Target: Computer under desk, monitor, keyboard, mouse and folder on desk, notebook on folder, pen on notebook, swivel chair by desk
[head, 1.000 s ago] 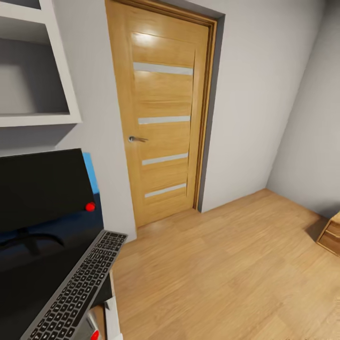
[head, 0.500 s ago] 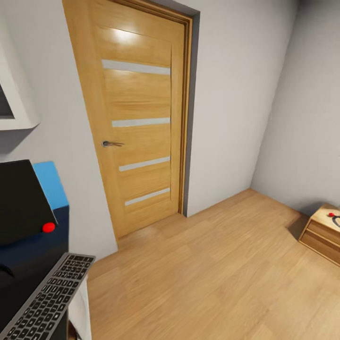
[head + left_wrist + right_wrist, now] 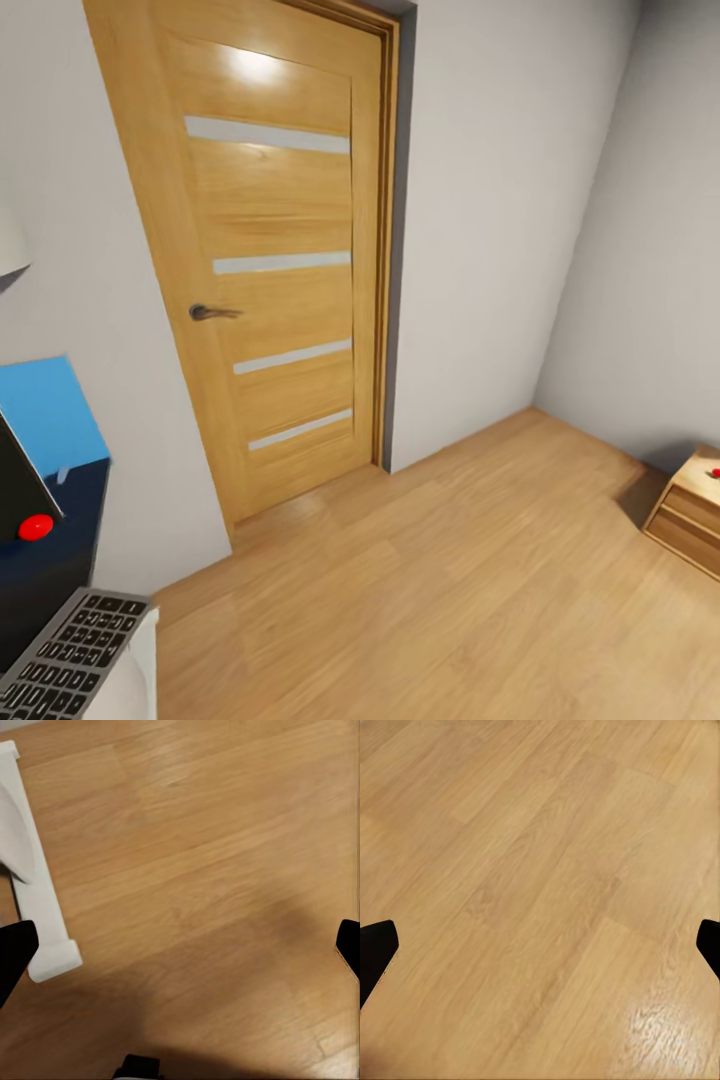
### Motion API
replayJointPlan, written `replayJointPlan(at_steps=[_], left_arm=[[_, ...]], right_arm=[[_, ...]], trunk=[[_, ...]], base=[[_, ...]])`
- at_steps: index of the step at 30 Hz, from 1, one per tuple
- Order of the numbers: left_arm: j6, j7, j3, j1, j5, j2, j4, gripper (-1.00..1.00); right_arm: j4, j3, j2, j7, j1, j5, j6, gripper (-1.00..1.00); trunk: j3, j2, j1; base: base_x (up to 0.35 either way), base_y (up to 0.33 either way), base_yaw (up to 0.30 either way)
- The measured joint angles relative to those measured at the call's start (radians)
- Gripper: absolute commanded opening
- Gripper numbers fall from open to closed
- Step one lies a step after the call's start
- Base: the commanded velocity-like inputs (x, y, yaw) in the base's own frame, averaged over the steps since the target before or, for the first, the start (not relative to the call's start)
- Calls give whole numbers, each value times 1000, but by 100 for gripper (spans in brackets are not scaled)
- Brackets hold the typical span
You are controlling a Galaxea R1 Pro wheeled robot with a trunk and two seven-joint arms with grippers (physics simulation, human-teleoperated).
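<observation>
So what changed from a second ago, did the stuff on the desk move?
No, the camera turned right. The door, monitor and keyboard slid left in the head view, and a wooden cabinet came into fuller view at the right. The keyboard still lies on the desk beside the monitor. Nothing was grabbed or let go.

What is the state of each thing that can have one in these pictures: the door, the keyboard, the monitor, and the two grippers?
Door: closed, handle level.
Keyboard: lying flat on the desk, partly overhanging its edge.
Monitor: screen dark.
Left gripper: open, holding nothing, over the floor.
Right gripper: open, holding nothing, over the floor.
</observation>
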Motion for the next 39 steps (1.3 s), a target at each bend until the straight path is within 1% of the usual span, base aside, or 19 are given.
replayJointPlan(at_steps=[7,21,24,27,28,29,30,32,33,39], left_arm=[[0,0,0,0,0,0,0,100],[0,0,-1,0,0,0,1,100],[0,0,0,0,0,0,1,100],[0,0,-1,0,0,0,1,100],[0,0,0,0,0,0,1,100],[0,0,-1,0,0,0,1,100],[0,0,0,0,0,0,1,100],[0,0,0,0,0,0,1,100],[0,0,0,0,0,0,1,100],[0,0,0,0,0,0,1,100]], right_arm=[[0,0,3,0,0,0,-1,100],[4,1,5,0,0,1,-2,100],[17,4,5,0,0,5,-17,100],[35,8,7,0,0,16,-52,100],[44,12,12,1,0,24,-73,100],[57,21,27,1,0,50,-114,100],[62,23,35,1,0,63,-132,100],[68,25,42,1,0,77,-150,100],[78,27,47,1,0,91,-168,100],[146,31,61,1,0,150,-257,100]], trunk=[[0,0,0],[0,0,0],[0,0,0],[0,0,0],[0,0,0],[0,0,0],[0,0,0],[0,0,0],[0,0,0],[0,0,1]], base=[[312,-128,169],[298,-173,269],[267,-229,279],[257,-237,279],[226,-241,279],[214,-241,279],[208,-241,279],[186,-242,280],[157,-242,280],[63,-242,280]])
